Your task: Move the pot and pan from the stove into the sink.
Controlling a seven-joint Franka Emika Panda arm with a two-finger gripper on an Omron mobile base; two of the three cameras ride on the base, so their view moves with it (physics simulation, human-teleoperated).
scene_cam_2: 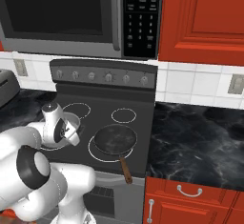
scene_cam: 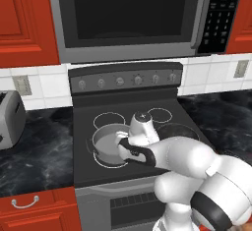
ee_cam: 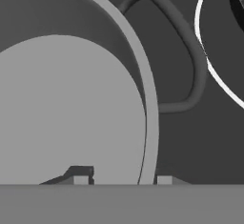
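Pot [scene_cam: 109, 144] sits on the stove [scene_cam: 88, 171] front-left ring, directly under the hand [ee_cam: 123, 180]. Hand view shows one fingertip [ee_cam: 80, 174] inside the rim and the other outside it, so the fingers straddle the pot wall near its loop handle [ee_cam: 183, 61]; they look narrowed onto the wall, but I can't confirm firm contact yet. Pan [scene_cam_2: 115, 138] is to the right of the hand on the neighbouring ring, untouched, handle pointing off the stove's front edge. So: nothing in the sink yet, both moves remain. Pot is matte grey metal, straight low sides, thin rim, pale flat floor. Pan is shallow, dark and speckled, with a thin brown stick handle. Stove is gloss black glass, white rings.
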